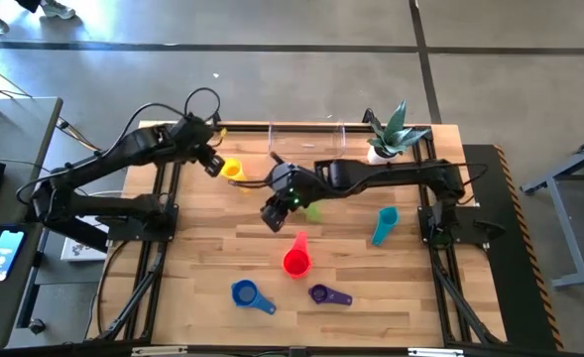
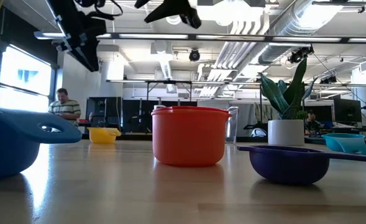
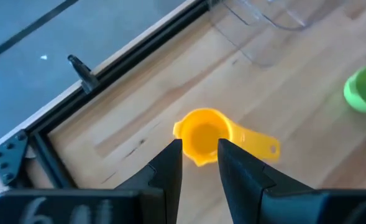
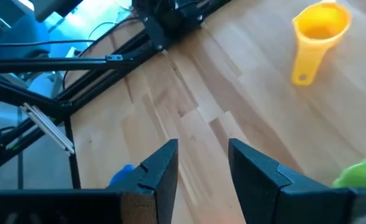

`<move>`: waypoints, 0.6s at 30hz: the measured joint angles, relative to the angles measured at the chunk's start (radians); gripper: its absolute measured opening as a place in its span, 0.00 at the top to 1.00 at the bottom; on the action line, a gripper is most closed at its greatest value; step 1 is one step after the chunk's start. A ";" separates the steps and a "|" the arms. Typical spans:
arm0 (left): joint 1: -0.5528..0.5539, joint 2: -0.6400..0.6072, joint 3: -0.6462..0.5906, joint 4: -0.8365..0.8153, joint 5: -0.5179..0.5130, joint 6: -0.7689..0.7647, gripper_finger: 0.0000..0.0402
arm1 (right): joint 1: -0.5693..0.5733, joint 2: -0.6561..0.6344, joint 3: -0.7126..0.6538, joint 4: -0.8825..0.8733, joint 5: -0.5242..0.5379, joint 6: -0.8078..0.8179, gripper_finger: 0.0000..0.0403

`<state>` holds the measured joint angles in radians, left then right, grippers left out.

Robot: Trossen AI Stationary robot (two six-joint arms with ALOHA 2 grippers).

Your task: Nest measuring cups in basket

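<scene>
Nothing in the basket (image 1: 306, 129) yet, as far as can be seen through its clear walls. Parked at the middle of one long edge of the bench (image 1: 202, 248), just beside the plant (image 1: 389, 134) in that corner, likely so both arms can reach it. Six cups out on the wood, none of them nested. Near the basket's left end, close to the left corner of that same edge: the yellow cup (image 1: 232, 171), mouth up, handle flat on the bench. Right above it, the left fingers (image 3: 164, 174), spread apart with nothing between them and not touching the cup. Probably lined up that way so as to drop down and pinch the rim. Around the middle of the bench: the green cup (image 1: 314, 210), partly hidden under the right arm. Just beside it, the right fingers (image 4: 161, 174), also parted and empty, with only bare wood showing in the gap. Looks like a try for the green cup, but hard to say for sure. Farther toward the opposite long edge: the red cup (image 1: 296, 260), then the blue cup (image 1: 247, 295) and the purple cup (image 1: 326, 295) side by side near that edge. Off toward the right edge, well apart from the rest: the light blue cup (image 1: 384, 225). Best guess for the job: barely begun, with every cup waiting to be carried over and stacked.
</scene>
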<state>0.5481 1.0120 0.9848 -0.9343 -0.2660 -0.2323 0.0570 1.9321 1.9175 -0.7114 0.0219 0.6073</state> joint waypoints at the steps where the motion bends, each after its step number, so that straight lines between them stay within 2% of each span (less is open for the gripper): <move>1: 0.019 0.011 0.000 0.019 0.014 0.004 0.77 | -0.004 -0.008 0.000 -0.012 0.000 -0.011 0.67; 5: 0.096 0.056 0.000 0.080 0.094 0.014 0.75 | -0.013 -0.033 0.000 -0.077 0.000 -0.055 0.67; 11: 0.178 0.128 0.000 0.092 0.179 0.121 0.71 | -0.028 -0.050 0.000 -0.166 0.002 -0.118 0.67; 18: 0.248 0.263 0.000 0.089 0.244 0.031 0.71 | -0.065 -0.050 0.000 -0.193 0.029 -0.118 0.67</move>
<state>0.7956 1.2745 0.9848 -0.8449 -0.0219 -0.2012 -0.0084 1.8816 1.9175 -0.9047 0.0505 0.4889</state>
